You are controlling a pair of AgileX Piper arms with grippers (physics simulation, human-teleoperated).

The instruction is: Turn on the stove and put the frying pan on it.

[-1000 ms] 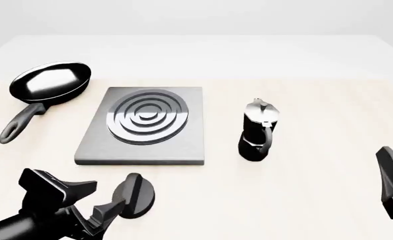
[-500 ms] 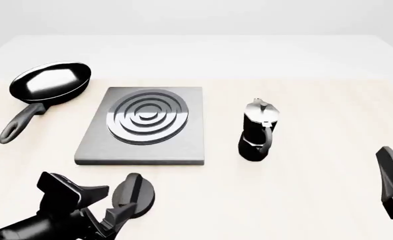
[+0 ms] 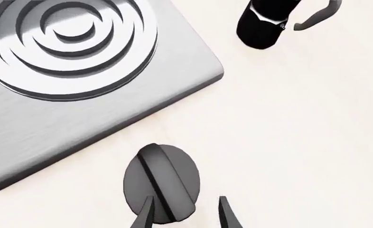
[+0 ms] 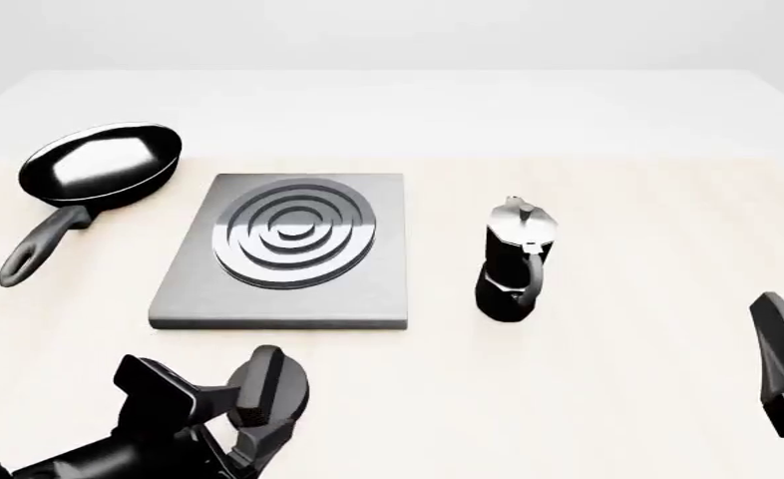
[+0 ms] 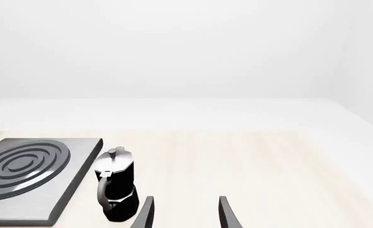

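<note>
The stove (image 4: 285,254) lies flat left of the middle of the tabletop (image 4: 631,200), its ring burner facing up. Its separate black knob (image 4: 269,389) sits on the tabletop at the stove's 6 o'clock, just clear of the plate's near edge. The left gripper (image 4: 225,419) is at the knob with its jaws spread apart; the left wrist view shows one fingertip (image 3: 144,216) over the knob's edge beside the raised ridge and the other over bare tabletop, nothing clasped between them, a detail the front view hides behind the arm. The frying pan (image 4: 100,168) rests at the stove's 10 o'clock, apart from it, handle pointing toward the near edge. Only the front view shows the whole pan. A moka pot (image 4: 515,261) stands upright at the stove's 3 o'clock. The right gripper (image 5: 183,213) hangs over bare tabletop, jaws released and empty.
</note>
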